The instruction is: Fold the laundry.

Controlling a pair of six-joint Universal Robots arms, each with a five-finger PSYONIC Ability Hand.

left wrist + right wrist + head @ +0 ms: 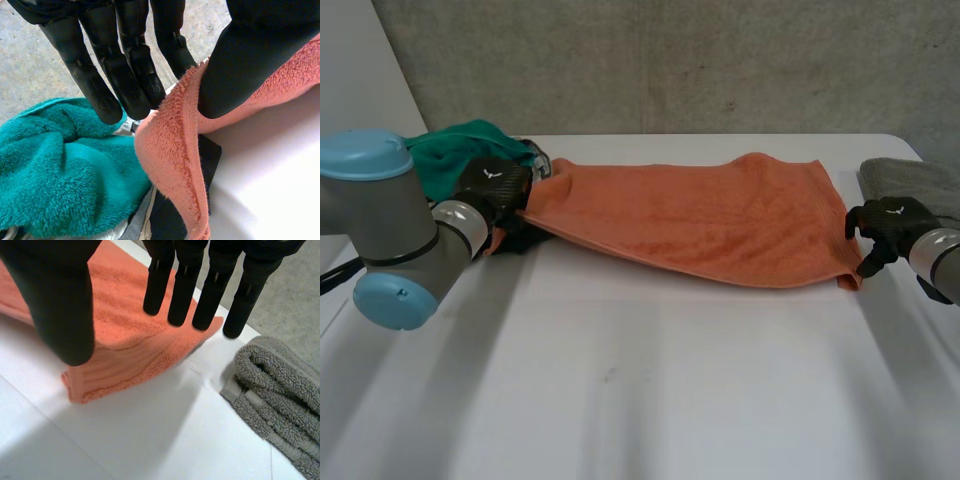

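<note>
Light: diffuse, even, fairly bright, falling from above. On the worktop (pixel 650 400): white, close to washed out in the left wrist view, no hard glare. On the orange towel (pixel 700 215): top evenly lit; narrow soft shadow beneath its raised near edge. On the grey towel (pixel 280 385): folds shaded, soft shadow at its foot. On the concrete wall (pixel 670 60): flat, dimmer than the worktop.
</note>
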